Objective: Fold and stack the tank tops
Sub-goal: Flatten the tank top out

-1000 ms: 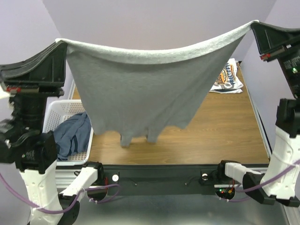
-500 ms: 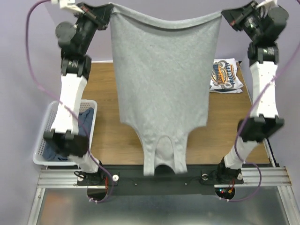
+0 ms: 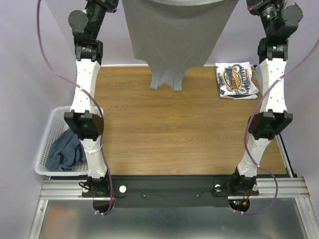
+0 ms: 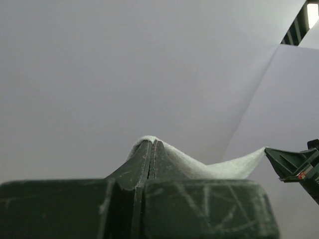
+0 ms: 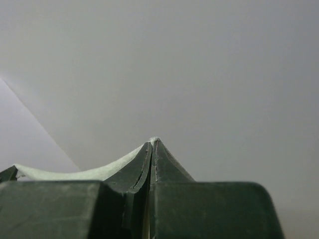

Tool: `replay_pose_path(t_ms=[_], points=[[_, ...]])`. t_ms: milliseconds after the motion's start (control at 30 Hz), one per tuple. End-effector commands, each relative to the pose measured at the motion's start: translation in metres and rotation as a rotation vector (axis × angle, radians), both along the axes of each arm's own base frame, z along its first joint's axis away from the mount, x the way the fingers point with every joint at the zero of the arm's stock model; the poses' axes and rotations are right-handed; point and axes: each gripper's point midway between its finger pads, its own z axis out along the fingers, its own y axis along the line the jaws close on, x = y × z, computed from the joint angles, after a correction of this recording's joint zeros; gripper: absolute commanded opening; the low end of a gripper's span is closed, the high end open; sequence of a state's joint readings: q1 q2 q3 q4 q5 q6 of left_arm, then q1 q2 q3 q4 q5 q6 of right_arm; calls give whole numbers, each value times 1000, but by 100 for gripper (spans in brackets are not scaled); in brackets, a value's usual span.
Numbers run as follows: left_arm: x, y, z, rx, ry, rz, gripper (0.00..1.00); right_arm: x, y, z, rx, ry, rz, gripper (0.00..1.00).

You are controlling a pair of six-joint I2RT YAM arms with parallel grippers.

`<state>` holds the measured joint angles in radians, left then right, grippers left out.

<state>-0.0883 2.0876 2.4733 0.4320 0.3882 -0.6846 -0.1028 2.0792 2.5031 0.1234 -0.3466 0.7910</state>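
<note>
The light grey tank top (image 3: pixel 177 40) hangs in the air over the far edge of the table, its straps dangling just above the wood. Both arms reach high and far, and their fingertips are cut off by the top edge of the top view. My left gripper (image 4: pixel 151 143) is shut on one hem corner of the grey top (image 4: pixel 214 167). My right gripper (image 5: pixel 152 142) is shut on the other corner (image 5: pixel 75 173). The white tank top with the blue-and-orange logo (image 3: pixel 237 80) lies folded at the far right of the table. The dark slate blue tank top (image 3: pixel 65 149) lies crumpled in the basket.
The white lattice basket (image 3: pixel 44 144) stands off the table's left edge. The wooden table (image 3: pixel 174 129) spans the middle. The black base rail (image 3: pixel 169 189) runs along the near edge. Purple walls surround the table.
Both arms have swung away from the camera, carrying the stretched grey tank top from near the bases to the far edge of the table. Its straps now hang over the far wood.
</note>
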Motion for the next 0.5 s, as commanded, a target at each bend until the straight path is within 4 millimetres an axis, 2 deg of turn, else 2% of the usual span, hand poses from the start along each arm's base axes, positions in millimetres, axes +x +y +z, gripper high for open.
replay_pose_path(t_ms=[0,33,67,100,133,167,200,233,267,300,333,367,400,467], points=[[-111,19,99,6,-333,14,0,-89,4,95,-13,-294,-33,0],[-113,19,97,14,-323,11,0,-88,5,90,-13,-281,-26,0],[-96,16,75,26,-259,1,0,-80,7,73,-11,-224,-13,0],[-107,15,83,27,-281,-5,0,-79,8,67,-15,-205,-8,0],[-102,15,66,28,-227,-13,0,-59,8,29,-14,-103,2,0],[-98,14,55,28,-197,-19,0,-57,8,14,-16,-66,5,1],[-79,12,17,27,-107,-30,0,-71,10,11,-19,-55,6,0],[-94,13,16,22,-105,-33,0,-72,11,-4,-15,-25,10,0],[-94,13,0,13,-66,-35,0,-73,12,-20,-14,9,15,0],[-76,13,-56,-13,60,-45,0,-76,13,-58,-9,94,23,1],[-94,14,-60,-28,62,-53,0,-78,15,-75,-14,133,29,0],[-97,14,-82,-48,112,-64,0,-81,17,-97,-11,188,43,1],[-102,13,-127,-83,218,-81,0,-79,19,-146,-1,295,59,0],[-113,12,-173,-106,310,-89,0,-98,25,-178,13,365,90,0]])
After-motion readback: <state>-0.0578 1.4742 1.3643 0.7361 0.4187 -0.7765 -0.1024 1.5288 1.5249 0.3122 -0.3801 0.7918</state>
